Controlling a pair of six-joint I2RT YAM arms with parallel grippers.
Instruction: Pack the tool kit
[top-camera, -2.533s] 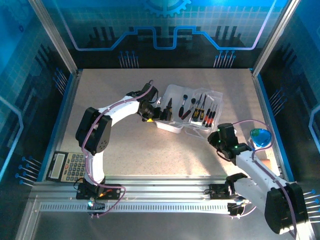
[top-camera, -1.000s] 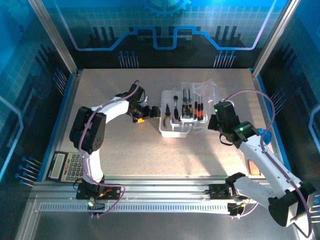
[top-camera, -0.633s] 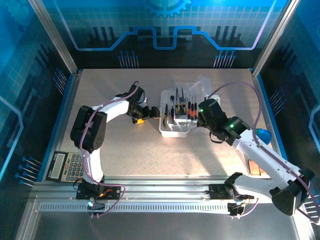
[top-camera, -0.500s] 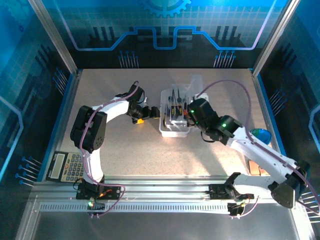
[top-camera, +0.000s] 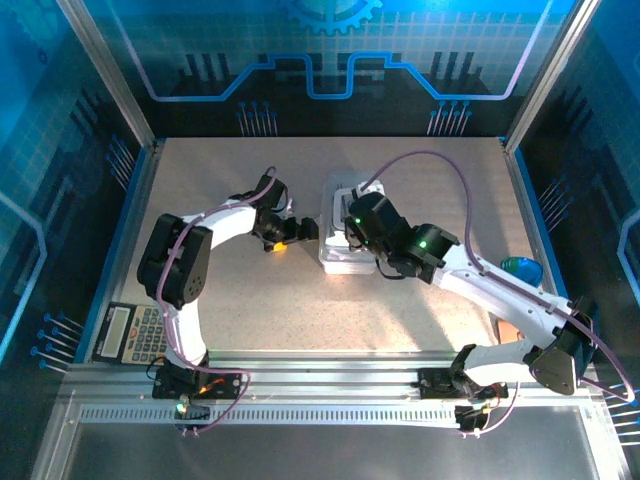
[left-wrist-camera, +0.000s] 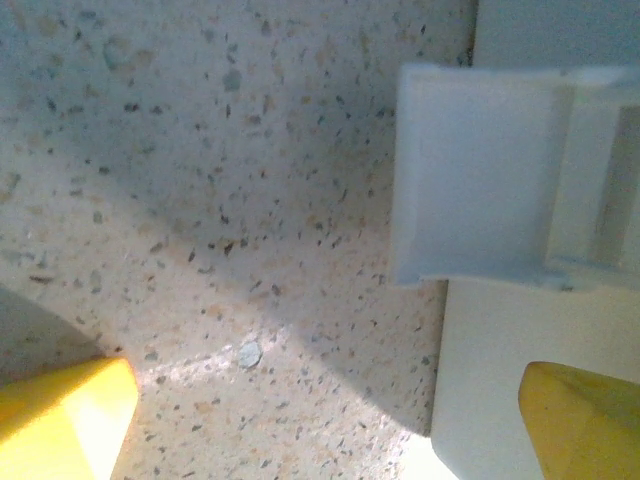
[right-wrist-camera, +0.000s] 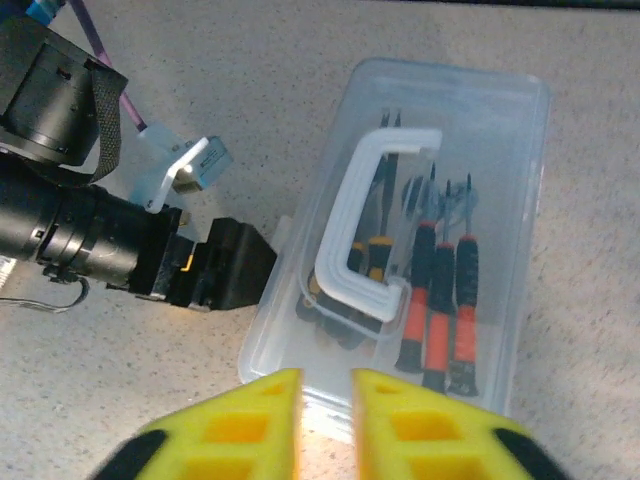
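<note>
**A:** how's the tool kit case (right-wrist-camera: 470, 150) going to handle? it's sitting in the middle of the table (top-camera: 200, 180), lid down, screwdrivers (right-wrist-camera: 440, 290) showing through

**B:** I'm guessing light, stiff, slick clear plastic; I'd be grabbing the white handle (right-wrist-camera: 345, 250); right gripper (right-wrist-camera: 325, 390) is hovering over it, jaws narrowly apart, holding nothing; left gripper (left-wrist-camera: 325, 415) is gaping wide beside its edge

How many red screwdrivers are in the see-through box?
3 red-and-black screwdrivers side by side inside the clear rectangular plastic case, beside its white handle; more may be hidden.
</note>
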